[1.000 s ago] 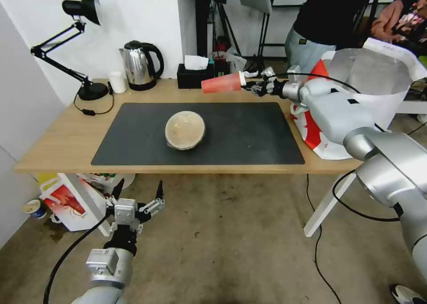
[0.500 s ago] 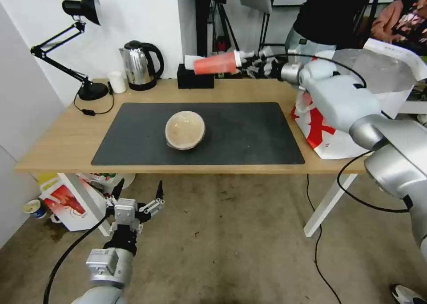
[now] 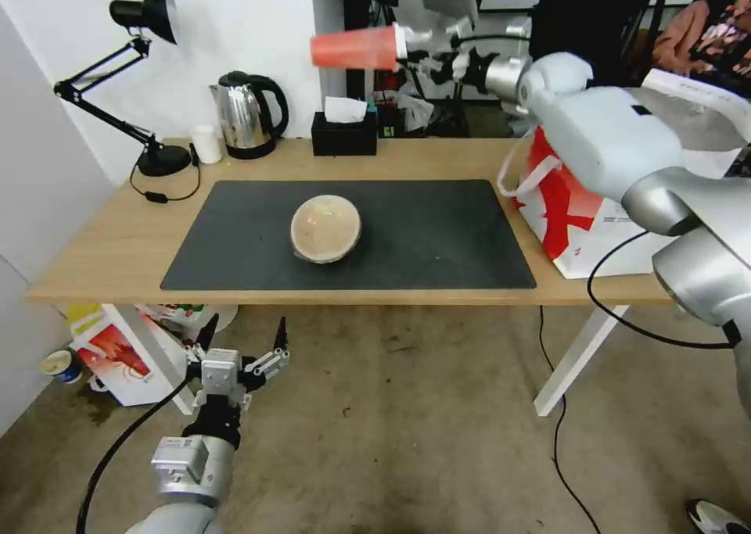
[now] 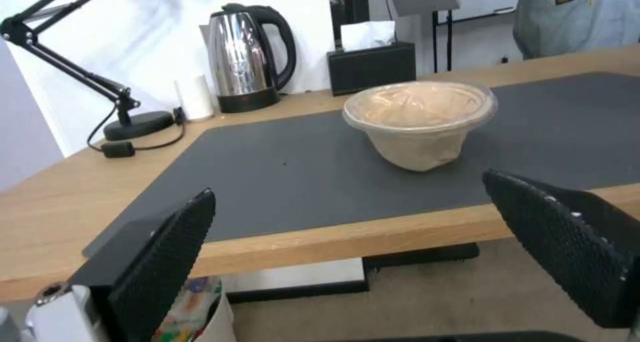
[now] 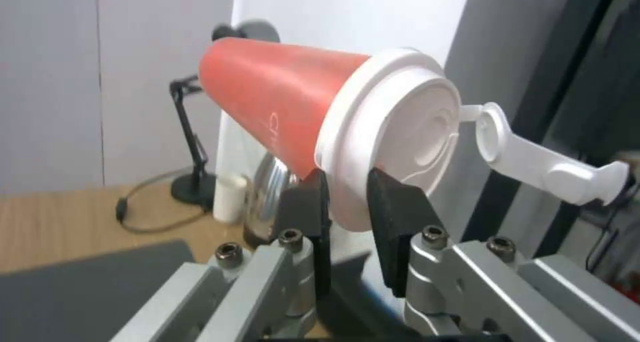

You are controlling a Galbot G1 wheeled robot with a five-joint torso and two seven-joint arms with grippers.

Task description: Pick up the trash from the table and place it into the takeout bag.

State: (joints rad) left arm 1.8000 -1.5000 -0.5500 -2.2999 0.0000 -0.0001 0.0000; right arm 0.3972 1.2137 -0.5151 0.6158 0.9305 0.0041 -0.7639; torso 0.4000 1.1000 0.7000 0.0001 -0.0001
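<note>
1. Head view, top centre of the frame: the right tool (image 3: 413, 40) holds the red cup (image 3: 353, 48) high above the counter (image 3: 102, 237), the cup lying sideways with its base pointing left and its white lid (image 3: 400, 41) at the tool.
2. Right wrist view: the two black pads (image 5: 393, 202) are pinched on the lid's rim (image 5: 347, 202), one on each side of it; the lid's small flap (image 5: 533, 157) hangs open, off to the right of the frame.
3. I cannot tell what is in the cup; its lid is on.
4. The tan bowl (image 3: 325, 227) sits at the middle of the frame on the dark mat (image 3: 438, 237), well apart from the cup. In the left wrist view it stands upright under a clear lid (image 4: 420, 102), with a pale filling showing through.
5. The takeout bag (image 3: 583, 213) stands on the right end of the counter, just beside the mat, partly behind the right arm. Its inside is hidden.
6. The left tool (image 3: 242, 346) hangs at lower left of the frame, below the counter edge, fingers (image 4: 167, 252) spread wide and holding nothing.
7. Along the back of the counter stand a lamp (image 3: 149, 88), a white cup (image 3: 206, 143), a kettle (image 3: 246, 116) and a black tissue box (image 3: 344, 131) with a tissue sticking up.
</note>
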